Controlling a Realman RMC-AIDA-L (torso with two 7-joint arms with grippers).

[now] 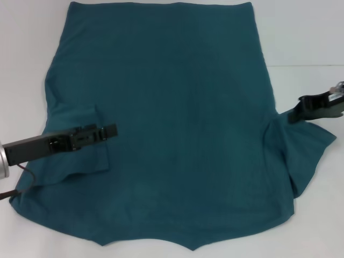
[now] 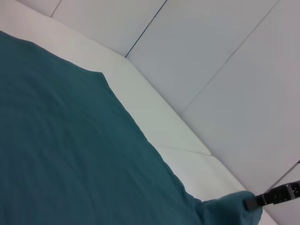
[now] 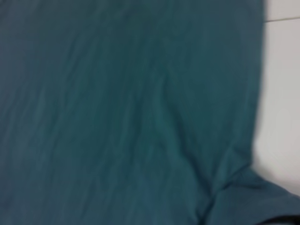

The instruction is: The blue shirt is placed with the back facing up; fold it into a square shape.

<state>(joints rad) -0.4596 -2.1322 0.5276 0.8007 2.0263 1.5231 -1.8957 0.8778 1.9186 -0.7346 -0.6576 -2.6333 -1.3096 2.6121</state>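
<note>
The dark teal-blue soft-cloth shirt [image 1: 172, 123] is being sleeve-folded: left gripper [image 1: 111, 130] has let go of the left sleeve, folded inward, right gripper [image 1: 294, 114] pinches the right sleeve, due inward next.

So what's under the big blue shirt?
The blue shirt lies on a white table. Its left sleeve is folded onto the body, the left gripper above. Anything else under the cloth is hidden.

One blue shirt [image 1: 177, 123], two hands.
</note>
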